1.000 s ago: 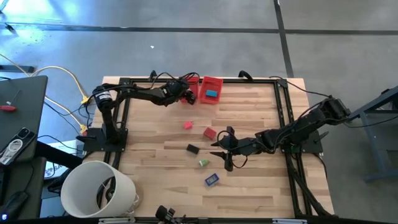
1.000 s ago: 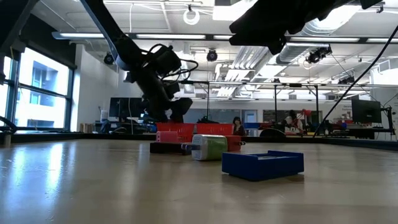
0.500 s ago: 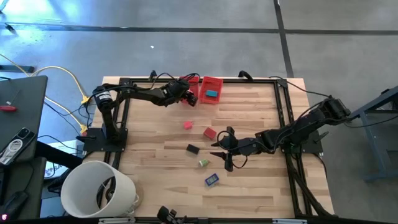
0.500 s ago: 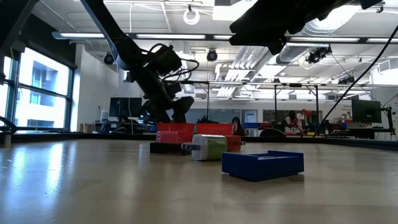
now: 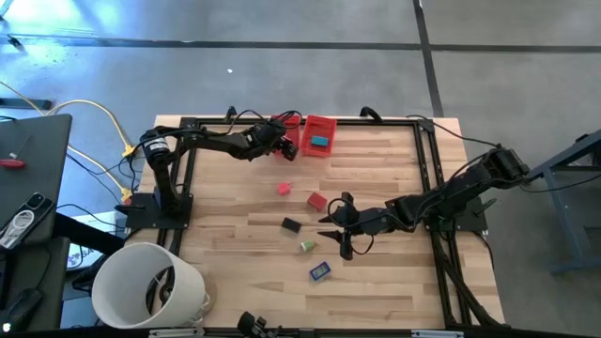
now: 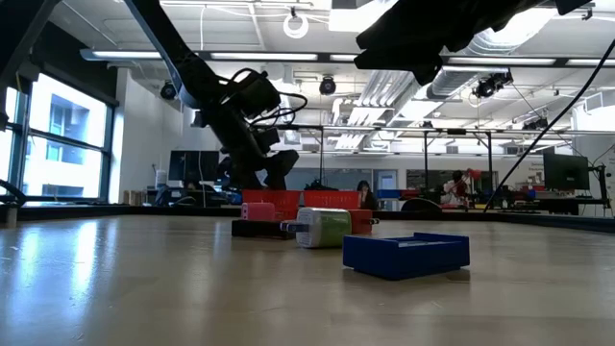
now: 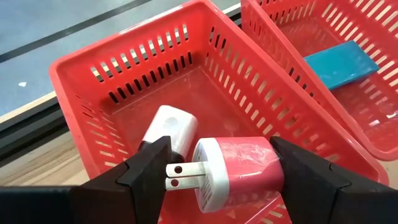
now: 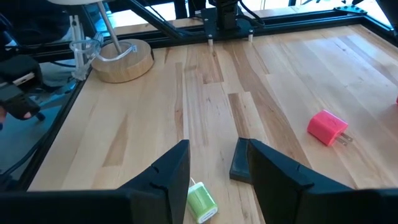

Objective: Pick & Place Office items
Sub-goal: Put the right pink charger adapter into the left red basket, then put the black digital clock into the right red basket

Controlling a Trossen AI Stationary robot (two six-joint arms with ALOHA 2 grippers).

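Pink plug (image 7: 239,171) between hand (image 7: 217,177) fingers

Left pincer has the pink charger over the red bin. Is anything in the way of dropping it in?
Partly. A white charger already lies on the bin's floor, right under the pink charger held by the left pincer. Otherwise the bin looks open.

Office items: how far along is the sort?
Done: a teal piece and a white plug lie in the red bins. In hand: left end effector holds a pink plug over a bin. Left: five pieces on the table, by the open right end effector.
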